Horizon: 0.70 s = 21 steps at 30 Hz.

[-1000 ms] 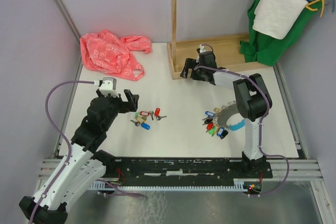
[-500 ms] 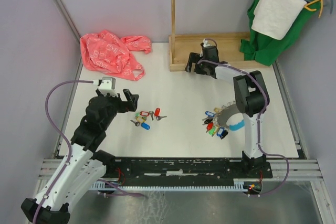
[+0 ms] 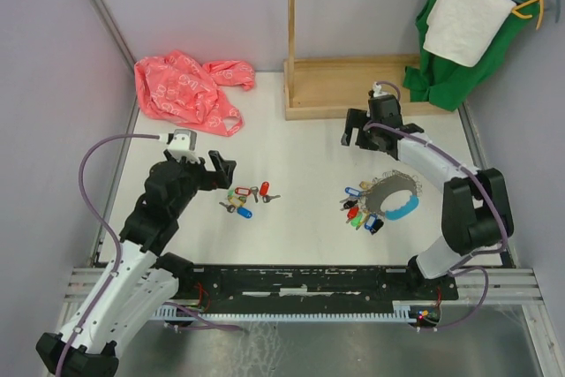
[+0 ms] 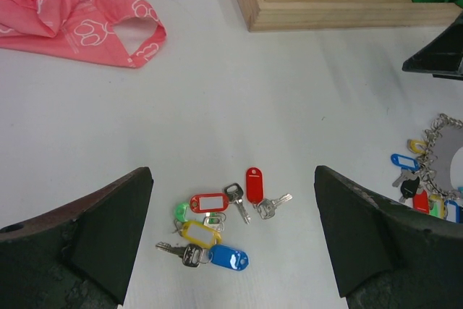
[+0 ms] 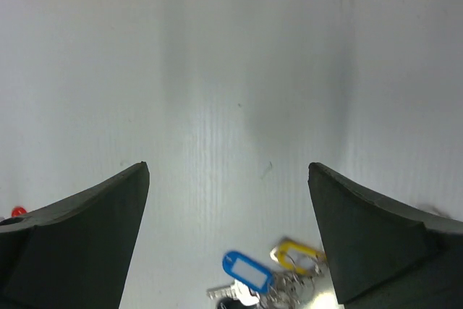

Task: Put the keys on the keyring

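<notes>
Several loose keys [image 3: 246, 199] with red, blue, green and yellow tags lie in a small pile left of centre. In the left wrist view the keys [image 4: 213, 226] sit between and below the jaws. My left gripper [image 3: 222, 174] [image 4: 231, 173] is open and empty, held above the table just left of the pile. The keyring [image 3: 394, 195], a grey beaded loop with a light-blue sleeve and several tagged keys, lies at the right; it also shows at the edge of the left wrist view [image 4: 440, 142]. My right gripper [image 3: 357, 136] [image 5: 228, 168] is open and empty, just beyond the keyring; its blue tag [image 5: 246, 273] shows below.
A crumpled pink cloth lies at the back left. A wooden base [image 3: 353, 86] with an upright post stands at the back centre. A green cloth [image 3: 441, 72] and a white towel [image 3: 463, 15] hang at the back right.
My right arm has swung from the wooden base to the right and nearer, and now hangs over the table just beyond the keyring. The left arm has hardly moved.
</notes>
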Each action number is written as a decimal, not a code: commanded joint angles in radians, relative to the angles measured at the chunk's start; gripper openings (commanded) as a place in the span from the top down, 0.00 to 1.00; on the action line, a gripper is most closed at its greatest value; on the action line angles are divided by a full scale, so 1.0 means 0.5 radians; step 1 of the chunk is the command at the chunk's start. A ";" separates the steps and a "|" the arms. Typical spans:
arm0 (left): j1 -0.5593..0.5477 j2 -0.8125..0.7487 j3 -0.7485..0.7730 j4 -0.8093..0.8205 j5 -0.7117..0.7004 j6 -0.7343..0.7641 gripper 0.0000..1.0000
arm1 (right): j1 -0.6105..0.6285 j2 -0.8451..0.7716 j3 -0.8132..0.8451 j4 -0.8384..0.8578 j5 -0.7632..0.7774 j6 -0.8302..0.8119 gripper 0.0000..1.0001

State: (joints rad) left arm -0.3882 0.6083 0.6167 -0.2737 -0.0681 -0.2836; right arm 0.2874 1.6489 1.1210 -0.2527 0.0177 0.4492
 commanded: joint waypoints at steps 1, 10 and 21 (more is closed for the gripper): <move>0.010 0.021 0.091 0.089 0.120 -0.073 0.01 | -0.004 -0.274 -0.186 -0.295 0.259 0.046 0.00; 0.007 0.148 0.118 0.078 0.314 -0.219 0.01 | -0.010 -0.565 -0.534 -0.634 0.268 0.143 0.00; -0.014 0.302 0.080 0.166 0.547 -0.470 0.05 | 0.025 -0.620 -0.868 -0.548 0.039 0.218 0.00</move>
State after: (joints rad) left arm -0.3885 0.7513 0.6312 -0.2699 0.1429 -0.4362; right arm 0.2863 1.3460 0.7078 -0.5690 0.0868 0.5320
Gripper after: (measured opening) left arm 0.952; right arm 0.998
